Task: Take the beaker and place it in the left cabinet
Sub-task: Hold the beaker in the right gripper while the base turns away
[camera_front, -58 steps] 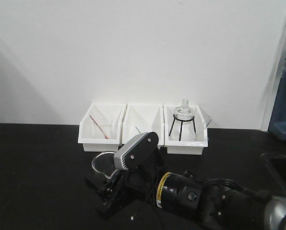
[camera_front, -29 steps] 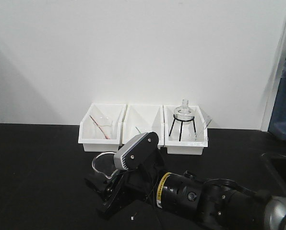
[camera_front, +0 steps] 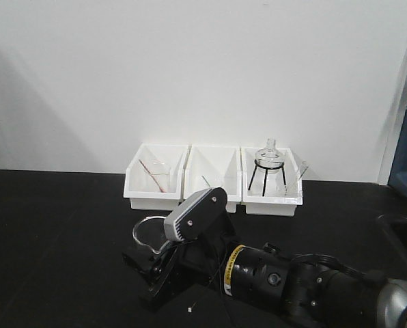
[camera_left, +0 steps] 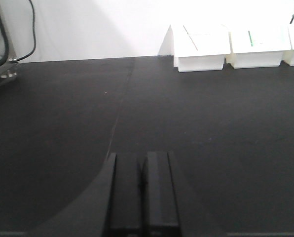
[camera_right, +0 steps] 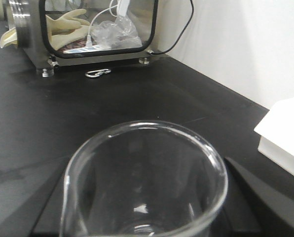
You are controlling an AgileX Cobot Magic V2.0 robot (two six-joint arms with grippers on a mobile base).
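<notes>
Beaker (camera_front: 147, 232) gripped by right end effector (camera_front: 143, 270), in front of white bins (camera_front: 214, 193). Left end effector (camera_left: 142, 192) closed, nothing held. Flask (camera_front: 268, 158) located inside rightmost bin.

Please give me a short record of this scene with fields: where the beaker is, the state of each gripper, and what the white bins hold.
beaker: clear glass, upright, between the fingers of the right gripper, appears gripped
left gripper: shut, holds nothing, above the black table
white bins: three in a row by the wall
rightmost bin: flask on a black tripod
left cabinet: partly in view
</notes>
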